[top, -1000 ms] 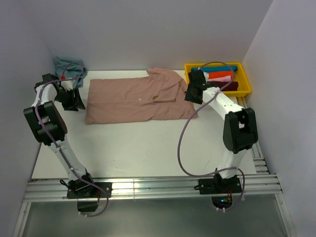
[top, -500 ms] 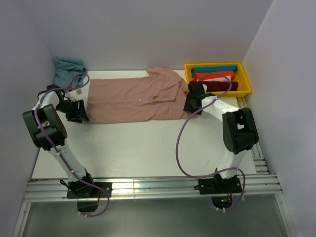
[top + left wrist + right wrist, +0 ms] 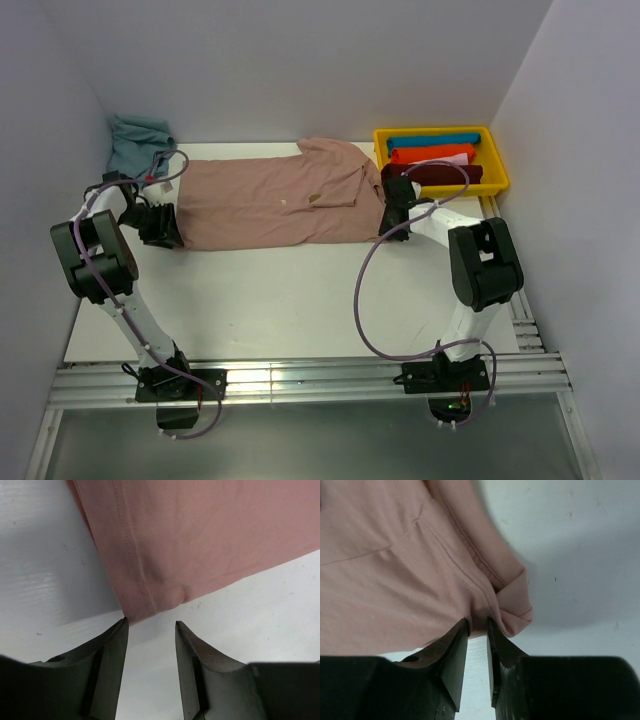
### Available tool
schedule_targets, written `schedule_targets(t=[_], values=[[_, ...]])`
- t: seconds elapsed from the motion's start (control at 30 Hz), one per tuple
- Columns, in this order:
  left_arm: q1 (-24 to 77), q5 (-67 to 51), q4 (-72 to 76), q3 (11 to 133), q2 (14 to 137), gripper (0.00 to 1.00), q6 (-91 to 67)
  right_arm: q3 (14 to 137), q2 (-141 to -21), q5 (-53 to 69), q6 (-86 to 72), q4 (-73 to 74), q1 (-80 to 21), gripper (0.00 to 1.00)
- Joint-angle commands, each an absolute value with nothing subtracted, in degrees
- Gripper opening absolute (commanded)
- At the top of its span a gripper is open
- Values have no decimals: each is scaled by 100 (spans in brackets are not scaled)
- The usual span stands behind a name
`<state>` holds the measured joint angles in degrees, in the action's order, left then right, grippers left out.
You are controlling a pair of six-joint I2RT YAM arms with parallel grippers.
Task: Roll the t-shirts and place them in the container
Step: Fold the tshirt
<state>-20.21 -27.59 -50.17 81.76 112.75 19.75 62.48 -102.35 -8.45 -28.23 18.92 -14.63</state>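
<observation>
T-shirt [image 3: 270, 200] lengthwise left-right, collar rightward

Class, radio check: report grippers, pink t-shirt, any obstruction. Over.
Left gripper open at hem corner. Right gripper pinching pink t-shirt edge. Shirt unrolled, nothing obstructing.

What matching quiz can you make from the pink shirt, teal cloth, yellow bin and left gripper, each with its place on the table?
Things:
1. pink shirt
2. teal cloth
3. yellow bin
4. left gripper

Places:
A. far right corner
B. at the pink shirt's near left corner
C. far left corner, crumpled
D. spread flat across the far middle

Pairs: 1-D, 2-C, 3-A, 4-B
</observation>
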Motion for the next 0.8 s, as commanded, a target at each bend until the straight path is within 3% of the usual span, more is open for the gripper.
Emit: schedule_targets(t=[0.0, 0.3, 0.6, 0.77], values=[[-2004, -2760, -4817, 8165, 11250, 47, 1916, 6118, -9932, -905, -2874, 1705, -1362, 27], [-1978, -2654, -4614, 8156, 11338, 48, 1837, 5687, -9589, -870, -2944, 1573, -1239, 3], [-1890, -2619, -4421, 8060, 11461, 40, 1705, 5423, -9457, -774, -3006, 1442, -1187, 0], [-1837, -2654, -4403, 8007, 11479, 26, 1679, 5353, -9492, -765, -3050, 1397, -1187, 0]])
